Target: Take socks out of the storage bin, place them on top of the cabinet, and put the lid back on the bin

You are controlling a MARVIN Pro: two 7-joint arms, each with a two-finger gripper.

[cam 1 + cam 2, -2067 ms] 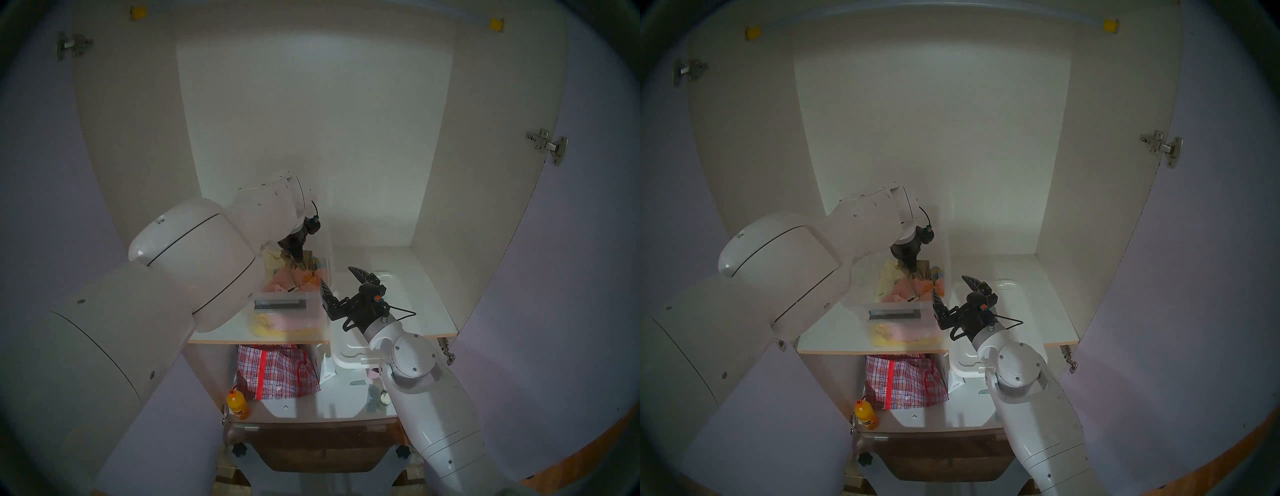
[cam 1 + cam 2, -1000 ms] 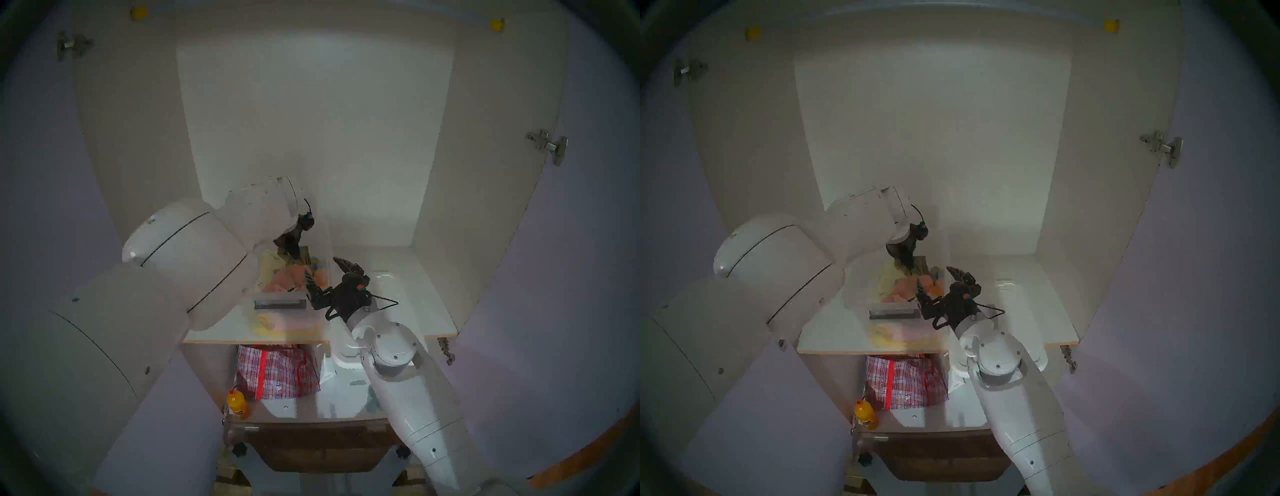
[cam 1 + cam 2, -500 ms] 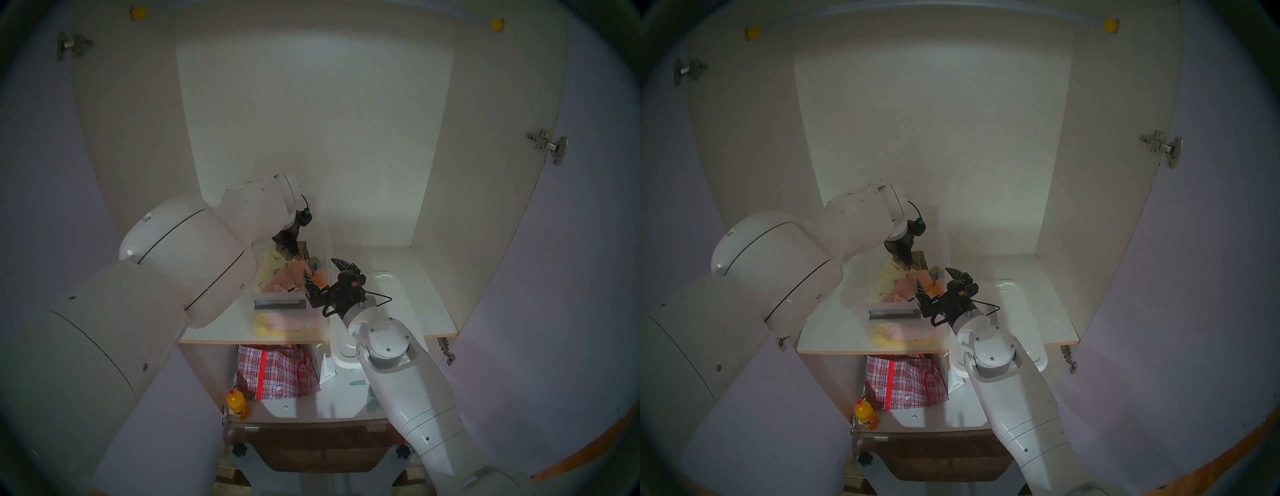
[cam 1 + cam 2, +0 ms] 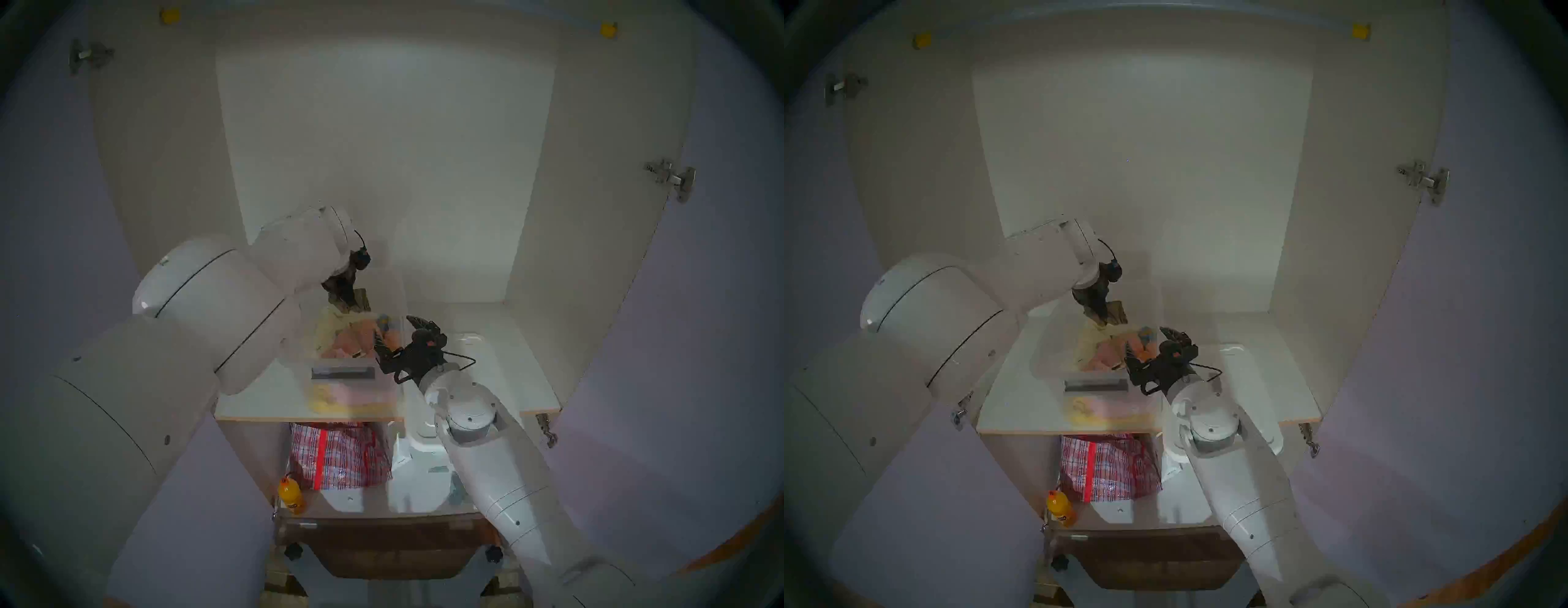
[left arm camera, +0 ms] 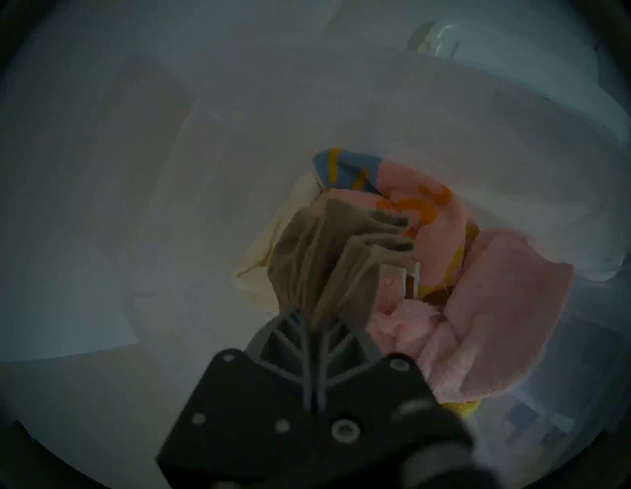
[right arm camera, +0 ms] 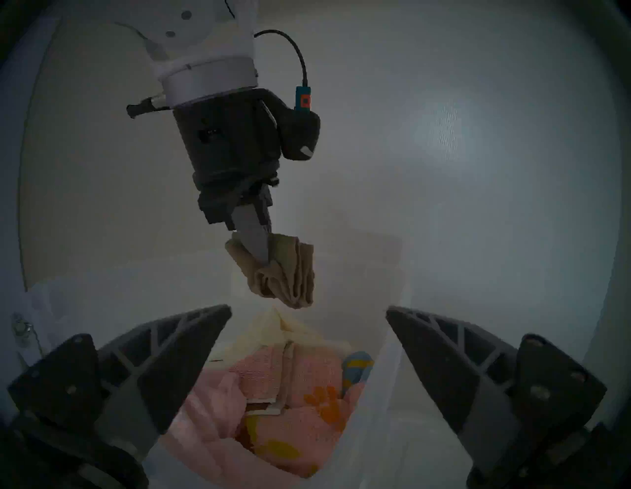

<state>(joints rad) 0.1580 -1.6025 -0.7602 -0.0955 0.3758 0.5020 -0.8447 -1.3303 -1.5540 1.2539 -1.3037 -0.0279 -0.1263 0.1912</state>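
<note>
Right wrist: left tool [image 6: 264, 254] pinches socks [image 6: 286, 273] above bin [image 4: 401, 297]; right tool [image 6: 309, 341] gapes empty. Best lifted clear, grip firm.

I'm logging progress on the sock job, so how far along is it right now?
Done: the lid is off, lying on the cabinet shelf beside the storage bin. In hand: the left gripper is shut on the khaki socks, lifted clear above the pink cloths. Left: set the socks on the cabinet and refit the lid; the right gripper is open, empty.
</note>
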